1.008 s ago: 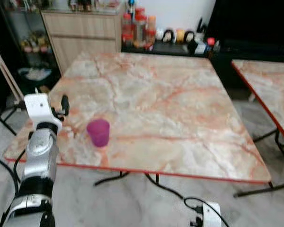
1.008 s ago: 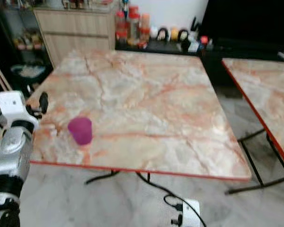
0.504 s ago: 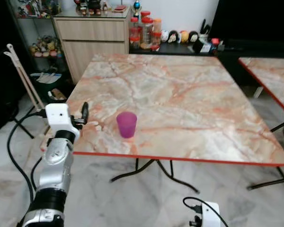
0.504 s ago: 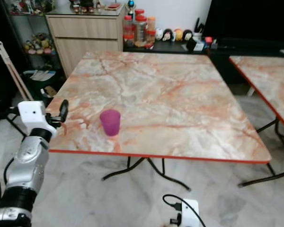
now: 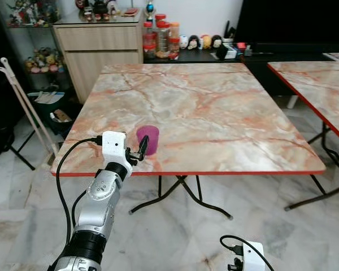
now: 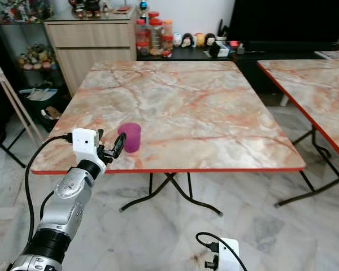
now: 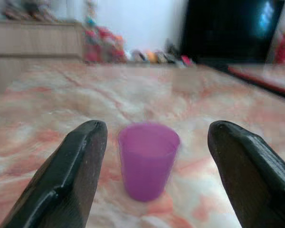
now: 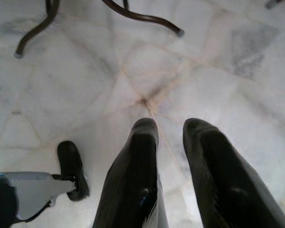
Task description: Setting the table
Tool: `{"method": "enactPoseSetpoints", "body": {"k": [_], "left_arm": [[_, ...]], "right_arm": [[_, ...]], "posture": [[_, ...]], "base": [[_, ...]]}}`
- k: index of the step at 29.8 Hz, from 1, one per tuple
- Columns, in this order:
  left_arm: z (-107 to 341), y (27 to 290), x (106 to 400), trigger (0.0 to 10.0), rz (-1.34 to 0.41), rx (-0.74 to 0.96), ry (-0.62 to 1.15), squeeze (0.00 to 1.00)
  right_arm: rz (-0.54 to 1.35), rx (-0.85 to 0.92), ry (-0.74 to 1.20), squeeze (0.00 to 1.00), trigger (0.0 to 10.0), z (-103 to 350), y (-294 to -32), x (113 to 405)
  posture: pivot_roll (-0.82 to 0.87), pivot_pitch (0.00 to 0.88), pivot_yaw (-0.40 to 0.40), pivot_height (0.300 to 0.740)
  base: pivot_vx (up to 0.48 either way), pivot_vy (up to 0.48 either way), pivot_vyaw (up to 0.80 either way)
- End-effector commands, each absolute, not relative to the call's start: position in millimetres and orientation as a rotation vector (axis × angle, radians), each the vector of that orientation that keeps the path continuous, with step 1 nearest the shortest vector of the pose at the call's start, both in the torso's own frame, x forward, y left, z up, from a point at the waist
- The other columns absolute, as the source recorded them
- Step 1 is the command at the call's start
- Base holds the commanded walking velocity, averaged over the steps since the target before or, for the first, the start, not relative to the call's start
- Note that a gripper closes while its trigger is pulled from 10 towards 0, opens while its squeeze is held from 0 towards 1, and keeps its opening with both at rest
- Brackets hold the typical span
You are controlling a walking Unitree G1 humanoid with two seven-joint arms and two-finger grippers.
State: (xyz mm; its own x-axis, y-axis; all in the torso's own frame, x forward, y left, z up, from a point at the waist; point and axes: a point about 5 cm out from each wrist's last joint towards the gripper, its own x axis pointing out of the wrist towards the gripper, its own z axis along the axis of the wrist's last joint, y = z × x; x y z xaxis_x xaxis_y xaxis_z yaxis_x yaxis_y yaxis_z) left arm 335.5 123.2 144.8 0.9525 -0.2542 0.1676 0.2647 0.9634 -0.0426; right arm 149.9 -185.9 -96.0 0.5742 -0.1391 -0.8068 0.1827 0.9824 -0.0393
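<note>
Left gripper [image 7: 152,175] spread wide before the purple cup [image 5: 148,139] on the marble table [image 5: 214,113]. Right gripper [image 8: 173,142] hangs over tiled floor [image 8: 85,71], fingers slightly parted.

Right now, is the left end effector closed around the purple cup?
No, the left end effector is open, its fingers apart and short of the purple cup, not touching it.

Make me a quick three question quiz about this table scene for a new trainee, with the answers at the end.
1. True or false: the left gripper is shut on the purple cup.
2. The cup stands: A) on the floor, B) near the marble table's front edge, C) on the wooden cabinet.
3. What does the right gripper point at?

Key: 1. False; its fingers are spread, cup untouched ahead of them. 2. B. 3. The tiled floor.
</note>
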Motion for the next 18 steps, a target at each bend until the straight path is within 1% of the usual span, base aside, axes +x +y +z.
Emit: {"method": "enactPoseSetpoints", "body": {"k": [1,6,15,18], "left_arm": [[144.9,135.2,338.2,10.0,-0.212,-0.059,-0.158,0.0],[148.2,132.6,341.7,10.0,-0.212,-0.046,-0.165,0.0],[146.3,136.0,341.3,10.0,-0.191,-0.038,-0.163,0.0],[145.2,137.3,340.8,10.0,-0.183,-0.037,-0.162,0.0]], "right_arm": [[-0.183,0.049,0.895,0.0,10.0,-90.1,-185.2,163.8],[-0.181,0.05,0.896,0.0,10.0,-90.4,-184.1,163.5],[-0.193,0.057,0.897,0.0,10.0,-90.6,-184.9,162.8],[-0.19,0.057,0.904,0.0,10.0,-91.1,-185.0,162.0]], "posture": [[0.05,0.0,0.005,0.74],[0.04,0.0,0.013,0.74],[0.05,0.0,0.01,0.74],[0.05,0.0,0.008,0.74]], "base": [[0.0,0.0,0.0],[0.0,0.0,0.0],[0.0,0.0,0.0],[0.244,0.0,-0.43]]}}
